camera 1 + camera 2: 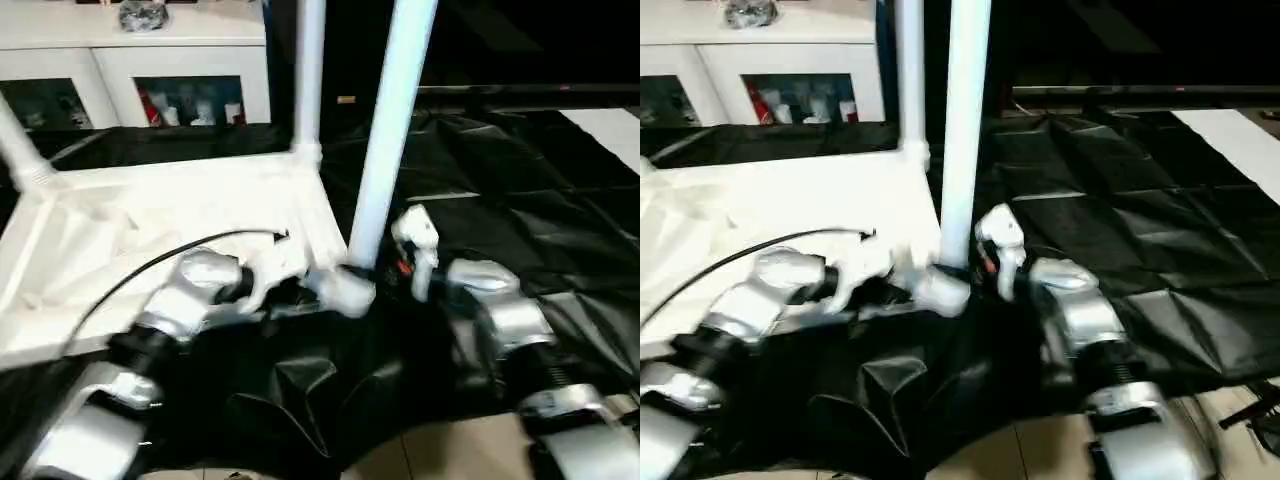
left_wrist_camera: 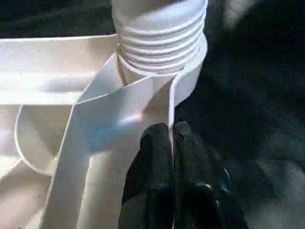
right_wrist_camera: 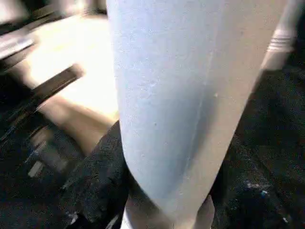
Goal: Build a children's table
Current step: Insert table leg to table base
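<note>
The children's table lies upside down on a black sheet, its white tabletop (image 1: 150,215) showing the ribbed underside. Three white legs stand up from corner sockets: a near one (image 1: 385,130), a far one (image 1: 308,70) and one at the left edge (image 1: 20,150). My left gripper (image 2: 170,138) is shut on the tabletop's thin rim wall just beside the near socket (image 2: 162,57), where the leg's threaded end sits. My right gripper (image 1: 378,268) is closed around the base of the near leg (image 3: 181,95), one black finger (image 3: 95,186) on each side.
A white cabinet with glass doors (image 1: 180,60) stands behind the tabletop. The crumpled black sheet (image 1: 520,200) covers the work table to the right and front. A black cable (image 1: 150,265) arcs over my left forearm. Pale floor (image 1: 450,450) shows at the near edge.
</note>
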Controlling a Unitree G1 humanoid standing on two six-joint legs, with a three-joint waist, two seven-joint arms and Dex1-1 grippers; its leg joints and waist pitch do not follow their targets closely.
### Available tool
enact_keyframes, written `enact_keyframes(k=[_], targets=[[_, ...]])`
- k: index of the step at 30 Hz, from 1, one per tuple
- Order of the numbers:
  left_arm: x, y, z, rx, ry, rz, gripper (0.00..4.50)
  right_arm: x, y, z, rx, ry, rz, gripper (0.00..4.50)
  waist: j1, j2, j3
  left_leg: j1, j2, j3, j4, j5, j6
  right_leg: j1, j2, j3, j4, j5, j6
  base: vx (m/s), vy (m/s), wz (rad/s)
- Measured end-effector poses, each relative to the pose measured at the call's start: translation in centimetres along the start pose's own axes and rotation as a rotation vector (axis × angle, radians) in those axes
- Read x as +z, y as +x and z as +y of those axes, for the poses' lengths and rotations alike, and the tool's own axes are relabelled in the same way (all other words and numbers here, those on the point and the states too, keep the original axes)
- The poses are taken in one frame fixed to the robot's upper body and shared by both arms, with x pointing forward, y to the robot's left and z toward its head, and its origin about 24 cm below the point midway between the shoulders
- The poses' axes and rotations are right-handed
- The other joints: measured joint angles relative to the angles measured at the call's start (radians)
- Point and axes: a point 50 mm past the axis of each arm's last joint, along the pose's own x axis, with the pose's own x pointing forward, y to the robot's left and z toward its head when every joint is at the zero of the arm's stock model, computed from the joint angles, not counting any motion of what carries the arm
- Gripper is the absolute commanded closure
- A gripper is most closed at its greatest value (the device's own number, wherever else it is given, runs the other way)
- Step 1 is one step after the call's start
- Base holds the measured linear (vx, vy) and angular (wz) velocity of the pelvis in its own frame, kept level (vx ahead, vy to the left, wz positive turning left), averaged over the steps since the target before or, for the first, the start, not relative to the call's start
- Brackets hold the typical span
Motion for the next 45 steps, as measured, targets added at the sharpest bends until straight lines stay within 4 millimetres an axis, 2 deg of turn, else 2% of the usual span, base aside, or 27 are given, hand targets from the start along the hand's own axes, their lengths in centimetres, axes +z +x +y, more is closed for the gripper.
enact_keyframes(k=[4, 6, 9, 19, 23, 35, 37, 45], targets=[[1.3, 1.8, -0.1, 0.076, -0.062, -0.011, 4.50, 0.3, 0.4, -0.4, -0.153, 0.044, -0.037, 2.61, 0.000, 0.004, 0.002, -0.001, 0.000, 0.001, -0.002, 0.000, 0.000, 0.000, 0.000, 0.000, -0.004, 0.000, 0.000, 0.000, 0.000, 0.00], [2.5, 3.2, 0.2, 0.169, -0.088, 0.004, 4.50, 0.6, 1.4, -0.7, -0.310, 0.080, -0.053, 2.61, -0.001, 0.009, 0.003, -0.002, 0.000, 0.003, -0.002, 0.000, 0.001, 0.000, 0.000, 0.001, -0.007, 0.001, 0.002, 0.000, 0.000, 0.00], [2.9, 3.9, 0.1, 0.218, -0.115, 0.002, 4.50, 0.9, 2.1, -0.7, -0.386, 0.100, -0.058, 2.61, -0.001, 0.010, 0.003, -0.002, 0.000, 0.003, -0.003, -0.001, 0.002, 0.000, 0.000, 0.001, -0.010, 0.001, 0.002, 0.000, 0.000, 0.00], [3.1, 4.1, 0.2, 0.243, -0.093, 0.021, 4.50, 1.2, 3.0, -0.3, -0.417, 0.058, -0.026, 2.61, -0.005, 0.010, 0.003, -0.002, 0.000, 0.005, -0.004, -0.001, 0.002, 0.000, 0.000, 0.002, -0.011, 0.001, 0.002, 0.000, 0.000, 0.00], [2.5, 3.0, 0.4, 0.180, -0.032, 0.011, 4.50, 1.7, 2.6, -0.4, -0.292, -0.011, 0.020, 2.61, -0.010, 0.010, 0.003, -0.001, 0.000, 0.006, -0.008, -0.001, 0.002, -0.001, 0.000, 0.003, -0.012, 0.001, 0.002, 0.000, 0.000, 0.00], [-0.3, -1.5, 0.0, -0.116, 0.136, 0.006, 4.50, 1.8, -0.5, 0.2, 0.248, -0.141, 0.149, 2.61, 0.000, 0.008, 0.004, -0.001, 0.001, 0.008, -0.011, 0.003, 0.008, -0.002, 0.000, 0.001, -0.014, 0.001, 0.003, 0.000, 0.000, 0.00], [-0.6, -2.3, -0.2, -0.174, 0.156, 0.011, 4.50, 1.7, -1.2, 0.5, 0.349, -0.155, 0.168, 2.61, 0.006, 0.007, 0.005, -0.002, 0.002, 0.009, -0.010, 0.003, 0.008, -0.002, 0.000, 0.001, -0.014, 0.001, 0.003, 0.000, 0.000, 0.00], [-0.8, -2.9, -0.4, -0.239, 0.189, 0.021, 4.50, 1.7, -1.7, 0.9, 0.457, -0.168, 0.192, 2.61, 0.020, 0.003, 0.007, -0.002, 0.003, 0.011, -0.010, 0.003, 0.008, -0.002, 0.000, 0.001, -0.013, 0.001, 0.003, 0.000, 0.000, 0.00]])
